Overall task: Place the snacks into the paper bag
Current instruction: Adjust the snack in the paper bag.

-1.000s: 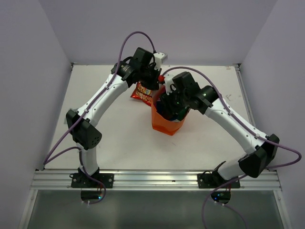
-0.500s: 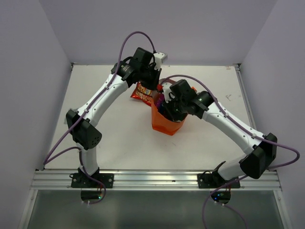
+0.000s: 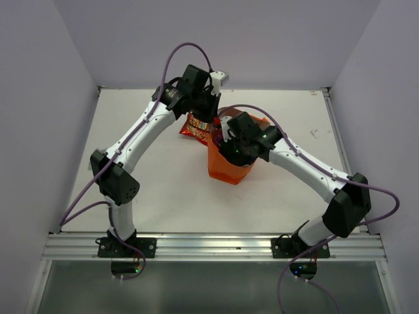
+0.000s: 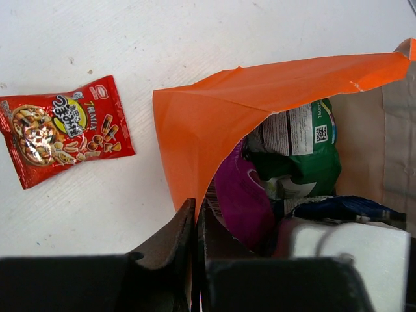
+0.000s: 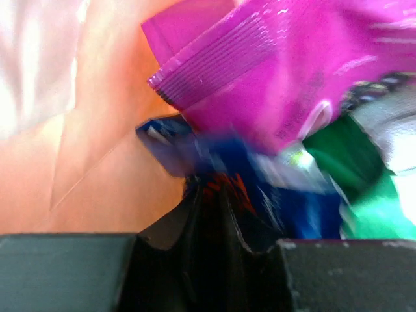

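Observation:
The orange paper bag [image 3: 228, 167] stands open at mid-table. My left gripper [image 3: 208, 116] is shut on its rim [image 4: 195, 153] and holds the mouth open. My right gripper [image 3: 230, 145] is down inside the bag, shut on the dark blue packet [image 5: 195, 151]. The magenta packet [image 5: 273, 65] and the green-and-white packet [image 5: 364, 195] lie in the bag beside it. They also show in the left wrist view: magenta [image 4: 244, 195], green [image 4: 302, 153], blue [image 4: 338, 208]. The red packet [image 3: 196, 127] lies flat on the table left of the bag [image 4: 62, 130]. I cannot make out the silver-grey packet.
Side walls close the table [image 3: 144, 190] in on the left, right and back. A metal rail [image 3: 209, 245] runs along the near edge. The two arms come close together over the bag.
My right gripper has moved down, deeper into the bag, with the dark blue packet. My left gripper has stayed on the bag's rim.

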`<state>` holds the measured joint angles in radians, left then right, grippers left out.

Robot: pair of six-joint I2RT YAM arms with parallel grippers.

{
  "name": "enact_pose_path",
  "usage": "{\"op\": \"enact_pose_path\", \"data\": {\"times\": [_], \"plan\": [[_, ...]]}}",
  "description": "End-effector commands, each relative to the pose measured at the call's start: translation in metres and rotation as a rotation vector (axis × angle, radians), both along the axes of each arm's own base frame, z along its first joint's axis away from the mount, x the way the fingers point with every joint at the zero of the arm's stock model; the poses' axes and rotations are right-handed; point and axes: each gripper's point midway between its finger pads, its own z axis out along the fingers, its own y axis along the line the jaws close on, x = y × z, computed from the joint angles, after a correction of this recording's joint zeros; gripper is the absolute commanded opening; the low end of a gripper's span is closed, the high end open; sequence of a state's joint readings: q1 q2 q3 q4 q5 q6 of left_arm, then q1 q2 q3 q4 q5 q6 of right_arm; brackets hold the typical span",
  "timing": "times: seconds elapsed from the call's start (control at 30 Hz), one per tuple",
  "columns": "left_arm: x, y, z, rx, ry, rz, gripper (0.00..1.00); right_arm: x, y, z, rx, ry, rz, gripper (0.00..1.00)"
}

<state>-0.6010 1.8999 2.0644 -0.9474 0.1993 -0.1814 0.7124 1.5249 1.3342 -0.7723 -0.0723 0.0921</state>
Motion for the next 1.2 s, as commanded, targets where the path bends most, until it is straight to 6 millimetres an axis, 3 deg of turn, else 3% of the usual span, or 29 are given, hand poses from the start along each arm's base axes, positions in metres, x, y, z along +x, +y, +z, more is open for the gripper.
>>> {"op": "enact_pose_path", "data": {"times": [0.0, 0.1, 0.23, 0.53, 0.67, 0.8, 0.93, 0.97, 1.1, 1.17], "plan": [[0.003, -0.008, 0.055, -0.124, -0.129, -0.008, 0.09, 0.005, -0.005, 0.066, 0.071, -0.128, -0.036, 0.21], [0.002, -0.008, 0.055, -0.126, -0.127, -0.008, 0.09, 0.008, -0.01, 0.097, 0.089, -0.2, -0.066, 0.22], [0.002, -0.009, 0.053, -0.124, -0.122, -0.008, 0.09, 0.017, -0.021, 0.109, 0.064, -0.27, -0.134, 0.23], [0.001, -0.009, 0.048, -0.119, -0.107, -0.011, 0.09, 0.038, -0.02, 0.044, -0.028, -0.234, -0.206, 0.22], [0.0, -0.009, 0.047, -0.12, -0.1, -0.013, 0.08, 0.05, -0.025, 0.004, -0.062, -0.213, -0.265, 0.21], [-0.001, -0.008, 0.045, -0.115, -0.097, -0.015, 0.08, 0.05, -0.023, -0.025, -0.086, -0.146, -0.265, 0.2], [0.0, -0.005, 0.045, -0.107, -0.104, 0.002, 0.09, 0.045, -0.014, -0.004, -0.034, -0.133, -0.243, 0.2], [0.0, -0.004, 0.047, -0.108, -0.108, 0.005, 0.1, 0.044, -0.013, 0.021, 0.014, -0.171, -0.237, 0.22], [0.0, -0.003, 0.054, -0.121, -0.123, 0.019, 0.12, 0.039, -0.015, 0.082, 0.103, -0.257, -0.225, 0.28], [0.002, -0.002, 0.059, -0.128, -0.136, 0.031, 0.19, 0.037, -0.018, 0.107, 0.13, -0.299, -0.224, 0.32]]}}
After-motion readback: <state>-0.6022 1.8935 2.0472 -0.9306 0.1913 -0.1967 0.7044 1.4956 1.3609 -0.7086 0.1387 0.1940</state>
